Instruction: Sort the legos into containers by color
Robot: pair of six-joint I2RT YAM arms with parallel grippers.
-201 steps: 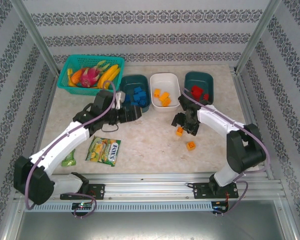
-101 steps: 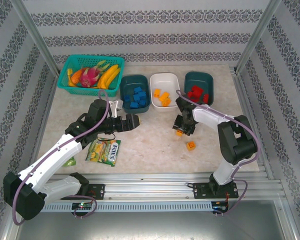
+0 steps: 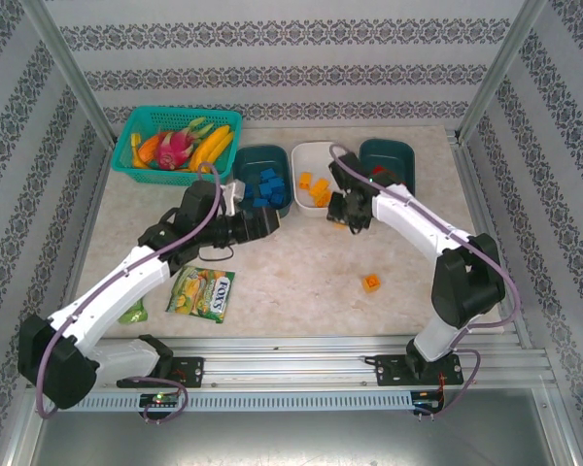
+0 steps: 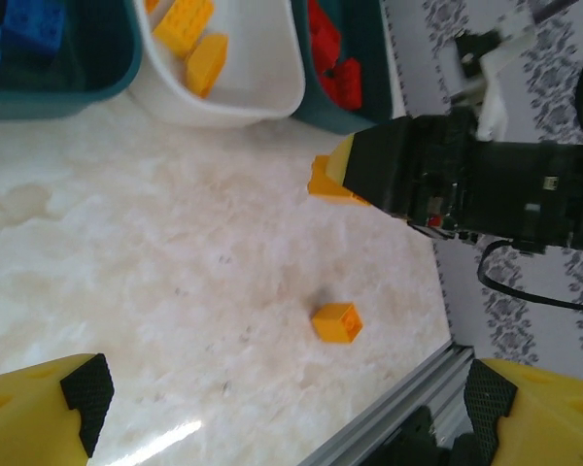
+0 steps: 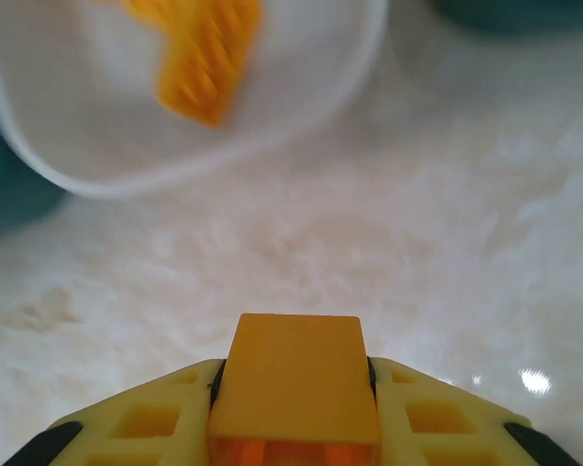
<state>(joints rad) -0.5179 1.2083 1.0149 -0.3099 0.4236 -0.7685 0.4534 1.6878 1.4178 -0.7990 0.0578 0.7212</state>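
Orange lego (image 5: 296, 379) sits pinched in the right claw (image 3: 354, 216), near the front rim of the white tub (image 3: 332, 158), which holds more orange pieces (image 3: 318, 190). A loose lego (image 3: 370, 282) lies on the counter (image 3: 291, 277) nearer the arms, and the left claw (image 3: 268, 222) gapes wide, empty.

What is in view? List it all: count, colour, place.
basket: one, green, far left
toy fruit: several, mixed, in basket
candy packet: one, green-yellow, near left
left teal tub: one, beside basket
white tub: one, middle
right teal tub: one, far right
blue bricks: several, left teal tub
orange bricks: several, white tub
red bricks: several, right teal tub
loose brick: one, orange, table
held brick: one, orange, right gripper
left gripper: open, empty
right gripper: shut on held brick
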